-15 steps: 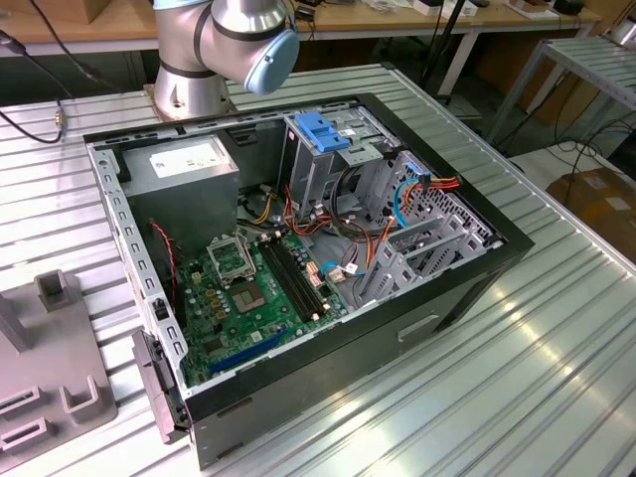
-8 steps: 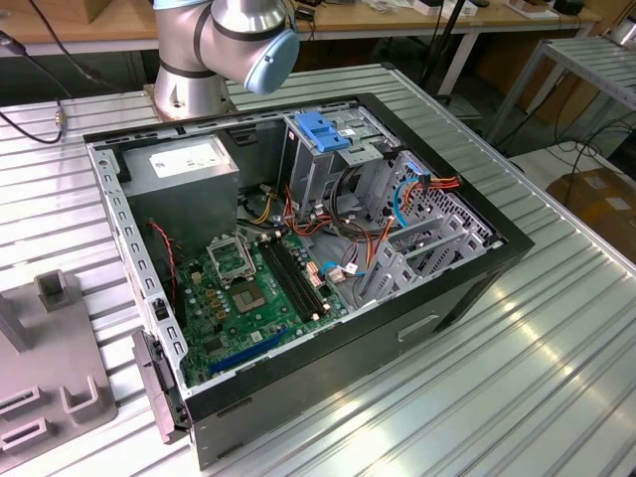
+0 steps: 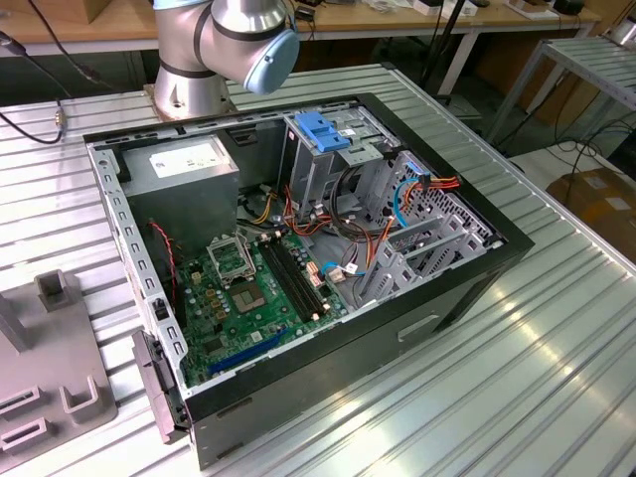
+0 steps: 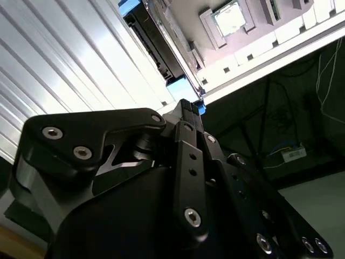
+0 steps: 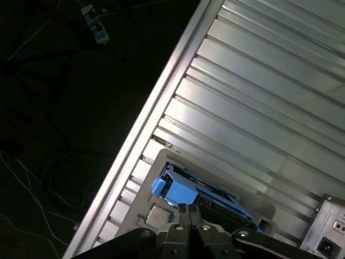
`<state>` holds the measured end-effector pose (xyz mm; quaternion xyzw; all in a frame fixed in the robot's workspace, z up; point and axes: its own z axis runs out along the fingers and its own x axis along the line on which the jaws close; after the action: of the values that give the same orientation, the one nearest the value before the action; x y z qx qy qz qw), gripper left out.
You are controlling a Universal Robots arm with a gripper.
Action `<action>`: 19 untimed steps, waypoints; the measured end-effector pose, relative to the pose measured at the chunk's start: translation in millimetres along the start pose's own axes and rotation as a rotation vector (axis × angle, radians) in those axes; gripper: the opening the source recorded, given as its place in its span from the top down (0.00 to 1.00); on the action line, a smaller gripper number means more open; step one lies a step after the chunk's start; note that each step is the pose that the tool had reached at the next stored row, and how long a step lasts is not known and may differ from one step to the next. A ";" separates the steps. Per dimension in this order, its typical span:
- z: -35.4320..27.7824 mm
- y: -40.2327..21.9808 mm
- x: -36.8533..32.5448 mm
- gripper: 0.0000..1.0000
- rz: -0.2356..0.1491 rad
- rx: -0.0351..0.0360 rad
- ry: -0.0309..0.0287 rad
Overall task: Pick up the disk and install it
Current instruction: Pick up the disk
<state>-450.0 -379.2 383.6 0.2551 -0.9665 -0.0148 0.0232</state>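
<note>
The disk (image 5: 186,192) stands on edge in a slot of a grey holder (image 5: 161,162) near the edge of the ribbed table. It is a dark slab with a blue plastic frame, also seen in the second wrist view as the disk (image 4: 156,46). My gripper (image 5: 186,211) hangs above the disk, its two black fingers pressed together. In the second wrist view the gripper (image 4: 186,107) seems to have its tips right at the blue frame; I cannot tell whether they touch it. The open computer case (image 3: 328,378) lies on the table with its drive cage (image 3: 320,134) inside.
The arm's base (image 3: 194,84) stands behind the case. A grey box with a white sticker (image 3: 184,164) sits in the case's back corner, with the motherboard (image 3: 253,288) and loose cables (image 3: 417,194) beside it. A grey fixture (image 3: 45,378) lies at the exterior view's left. The table edge (image 5: 156,108) drops to dark floor.
</note>
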 end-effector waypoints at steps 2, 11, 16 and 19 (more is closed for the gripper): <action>0.1 0.0 0.0 0.90 -0.032 0.0015 0.0007; 0.4 0.0 0.0 0.90 -0.208 0.0111 0.0027; 1.2 0.0 0.0 0.90 -0.311 0.0181 0.0017; 3.8 -0.1 -0.1 0.90 -0.317 0.0213 -0.0017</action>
<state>-450.0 -379.2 379.8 0.4047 -0.9143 -0.0082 0.0170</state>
